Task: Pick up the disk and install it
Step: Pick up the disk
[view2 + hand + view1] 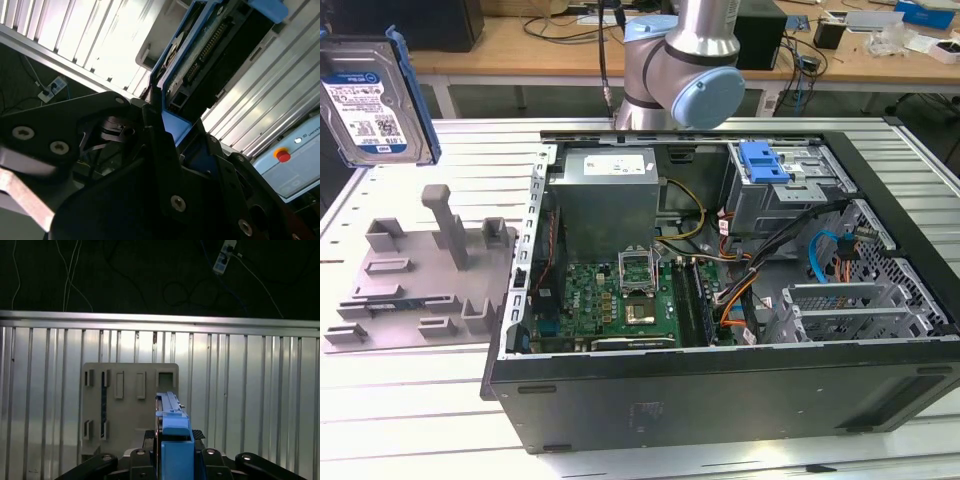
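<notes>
The disk (370, 100), a silver drive with a white-and-blue label in a bright blue carrier frame, hangs upright in the air at the exterior view's far left. It is above the grey fixture plate (410, 290). In both wrist views my gripper (172, 456) is shut on the disk's blue frame (173, 437), with one black finger on each side. The second wrist view shows the disk's connector edge (210, 55) extending out from the gripper (175, 145). Seen from the first wrist view, the fixture plate (125, 410) lies below the disk.
The open computer case (720, 400) takes up the middle and the exterior view's right, with its motherboard (620, 300) and cables exposed. At its back right is a grey drive cage with a blue latch (765, 165). The arm's base (685, 70) stands behind the case. The table is ribbed metal (410, 420).
</notes>
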Controlling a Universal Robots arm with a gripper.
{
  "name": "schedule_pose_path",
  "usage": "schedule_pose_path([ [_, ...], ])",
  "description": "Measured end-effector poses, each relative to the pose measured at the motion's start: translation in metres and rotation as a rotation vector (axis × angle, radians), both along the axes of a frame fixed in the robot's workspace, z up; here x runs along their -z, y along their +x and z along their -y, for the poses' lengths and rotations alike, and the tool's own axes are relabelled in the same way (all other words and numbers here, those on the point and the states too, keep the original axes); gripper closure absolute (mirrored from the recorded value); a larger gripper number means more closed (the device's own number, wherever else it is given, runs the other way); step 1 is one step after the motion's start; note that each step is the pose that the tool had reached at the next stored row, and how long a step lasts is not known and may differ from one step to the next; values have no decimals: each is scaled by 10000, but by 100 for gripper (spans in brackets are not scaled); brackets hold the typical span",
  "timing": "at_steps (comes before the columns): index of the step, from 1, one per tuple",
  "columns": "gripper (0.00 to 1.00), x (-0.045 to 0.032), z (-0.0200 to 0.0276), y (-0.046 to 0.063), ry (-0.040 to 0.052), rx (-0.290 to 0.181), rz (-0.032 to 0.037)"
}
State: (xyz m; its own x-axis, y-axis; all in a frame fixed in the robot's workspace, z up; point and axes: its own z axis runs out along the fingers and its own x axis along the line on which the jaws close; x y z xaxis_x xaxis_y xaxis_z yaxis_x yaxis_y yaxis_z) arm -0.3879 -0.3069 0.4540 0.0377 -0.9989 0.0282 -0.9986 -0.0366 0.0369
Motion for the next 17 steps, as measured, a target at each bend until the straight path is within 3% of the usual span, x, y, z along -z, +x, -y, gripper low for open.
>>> schedule_pose_path([
  [11,63,-201,0,65,0,0,0],
  [17,63,-217,0,71,1,0,1],
])
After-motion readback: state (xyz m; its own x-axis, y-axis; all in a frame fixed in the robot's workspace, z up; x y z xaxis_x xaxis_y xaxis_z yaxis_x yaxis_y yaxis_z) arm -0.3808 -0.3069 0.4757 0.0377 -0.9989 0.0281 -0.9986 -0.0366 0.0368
